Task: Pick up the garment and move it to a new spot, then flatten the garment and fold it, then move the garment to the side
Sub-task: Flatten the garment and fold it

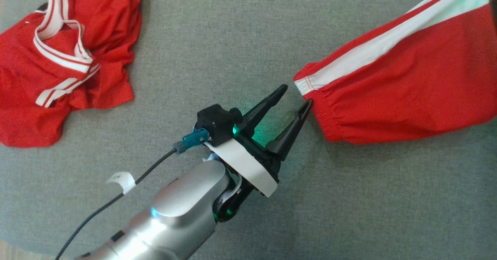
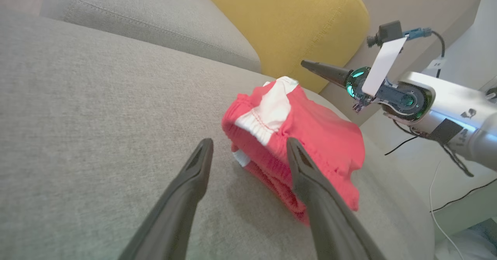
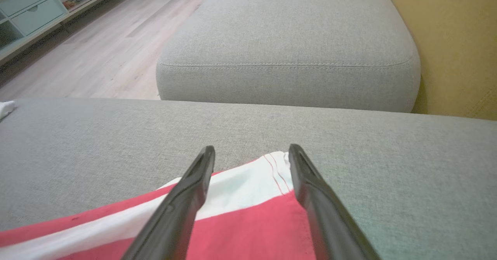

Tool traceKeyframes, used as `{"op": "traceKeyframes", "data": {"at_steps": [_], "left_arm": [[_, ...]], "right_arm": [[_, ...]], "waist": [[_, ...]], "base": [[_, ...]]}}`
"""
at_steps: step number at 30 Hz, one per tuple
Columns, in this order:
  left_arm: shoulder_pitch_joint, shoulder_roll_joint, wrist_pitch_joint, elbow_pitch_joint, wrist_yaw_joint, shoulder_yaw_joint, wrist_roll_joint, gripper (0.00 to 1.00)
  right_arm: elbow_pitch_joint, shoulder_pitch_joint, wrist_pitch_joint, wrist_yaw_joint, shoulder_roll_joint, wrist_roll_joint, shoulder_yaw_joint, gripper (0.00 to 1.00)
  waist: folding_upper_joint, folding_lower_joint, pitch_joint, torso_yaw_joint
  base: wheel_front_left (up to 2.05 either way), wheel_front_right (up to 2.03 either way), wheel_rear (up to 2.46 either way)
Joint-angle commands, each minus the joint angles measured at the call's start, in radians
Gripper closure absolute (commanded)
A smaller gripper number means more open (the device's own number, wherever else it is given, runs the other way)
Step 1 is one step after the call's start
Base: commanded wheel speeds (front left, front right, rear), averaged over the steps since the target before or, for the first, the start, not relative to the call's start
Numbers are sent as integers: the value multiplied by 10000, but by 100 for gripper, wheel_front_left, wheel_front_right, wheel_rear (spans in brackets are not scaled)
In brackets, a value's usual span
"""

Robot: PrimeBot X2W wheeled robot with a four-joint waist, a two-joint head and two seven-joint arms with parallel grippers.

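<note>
Garment lies flat on the grey sofa, on the right of the head view. It is red with a white stripe, and the waistband end looks stacked in layers. Left claw is wide and holds nothing; one finger is at the waistband edge, touching or just beside it, the other is off the cloth. Right claw is also wide, over the stripe's far end, gripping nothing.

I judge the fold done or close, with the side move not yet done.

Risks:
- If I close the left claw from here, it may bite only the top layer, so the stack peels open on the lift.
- The finger at the edge could shove the waistband and wrinkle it.
- An uneven lift between the claws would sag the middle.
- The left wrist view shows the sofa's edge near, so a drag that way could drop the garment.
- A second red garment lies crumpled at far left, well apart; I shouldn't park on it.
</note>
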Motion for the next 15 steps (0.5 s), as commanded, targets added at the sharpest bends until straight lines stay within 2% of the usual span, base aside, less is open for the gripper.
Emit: {"op": "traceKeyframes", "data": {"at_steps": [1,3,6,11,15], "left_arm": [[-50,16,-113,-140,23,323,268,0],[210,-106,-116,-68,156,760,806,0],[776,-280,-119,-261,627,1492,1931,0],[1760,-500,-120,-990,1332,2457,3917,0],[2586,-632,-121,-1689,1431,3236,4533,0]], "right_arm": [[-342,255,-125,67,-415,153,115,0],[-526,564,-178,67,-708,389,300,0],[-597,1091,-164,67,-1292,702,409,0],[-102,1799,-116,67,-1928,1321,116,0],[557,2192,49,67,-2218,1511,-31,0]], "waist": [[0,0,-151,9],[0,0,-323,9],[0,0,-534,73],[0,0,-742,589],[0,0,-829,1169]], "base": [[0,0,0],[0,0,0],[0,0,0],[0,0,0],[0,0,0]]}}
